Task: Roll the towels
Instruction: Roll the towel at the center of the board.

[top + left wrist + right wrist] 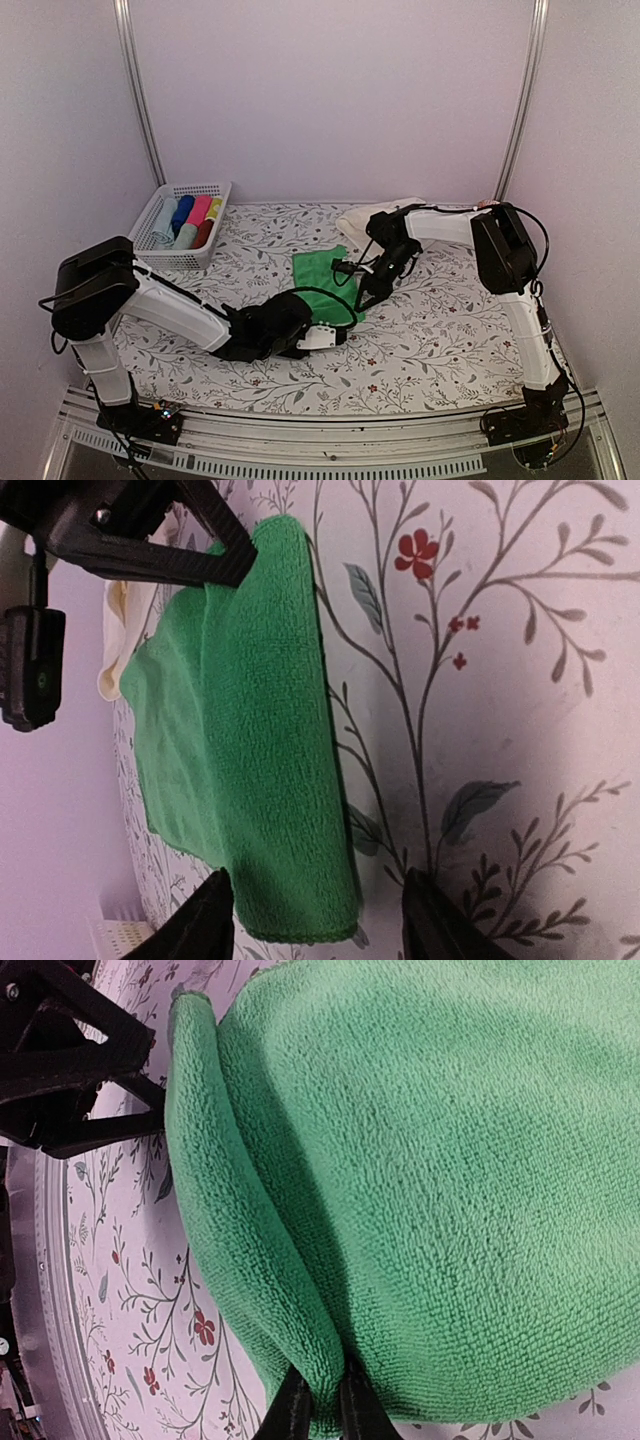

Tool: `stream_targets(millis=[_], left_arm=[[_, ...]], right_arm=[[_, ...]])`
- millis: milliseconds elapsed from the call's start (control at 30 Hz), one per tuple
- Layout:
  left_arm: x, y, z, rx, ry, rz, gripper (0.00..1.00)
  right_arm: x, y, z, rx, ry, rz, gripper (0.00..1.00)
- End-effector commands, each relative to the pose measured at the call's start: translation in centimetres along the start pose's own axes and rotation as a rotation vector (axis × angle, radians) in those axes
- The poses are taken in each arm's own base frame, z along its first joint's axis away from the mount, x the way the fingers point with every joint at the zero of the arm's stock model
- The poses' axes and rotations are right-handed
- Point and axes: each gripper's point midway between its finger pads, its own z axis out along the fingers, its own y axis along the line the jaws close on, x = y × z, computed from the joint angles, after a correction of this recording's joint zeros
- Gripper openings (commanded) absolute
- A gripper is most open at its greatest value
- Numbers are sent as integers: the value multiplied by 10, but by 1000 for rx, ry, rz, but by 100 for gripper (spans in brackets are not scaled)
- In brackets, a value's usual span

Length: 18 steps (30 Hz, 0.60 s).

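Straddling the green towel [250, 740] — left pincer [318, 882], parted.

green towel [318, 268]: near edge hidden | cream towel [352, 222]: partly hidden

You will find the green towel [430, 1160] to be matt cloth with a short, rough looped nap. The cream towel [362, 218] at the table's far edge is soft cloth too. The table cover [520, 730] is smooth, matt and floral-printed. The basket [178, 257] at the far left corner looks like white latticed plastic. The right gripper [322, 1400] has matt black fingers. The uprights [139, 90] are bright metal.
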Motion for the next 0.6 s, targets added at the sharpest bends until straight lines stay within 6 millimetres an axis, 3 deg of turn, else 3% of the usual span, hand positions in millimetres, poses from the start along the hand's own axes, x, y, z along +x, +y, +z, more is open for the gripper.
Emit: stream_targets(millis=[0, 467, 567], left_arm=[[6, -17, 9, 45, 40, 34, 57], [28, -38, 25, 119, 152, 60, 49], [38, -53, 33, 157, 191, 81, 47]], right_arm=[[28, -28, 22, 50, 89, 36, 9], [27, -26, 21, 40, 87, 26, 9], [26, -25, 20, 36, 84, 25, 9]])
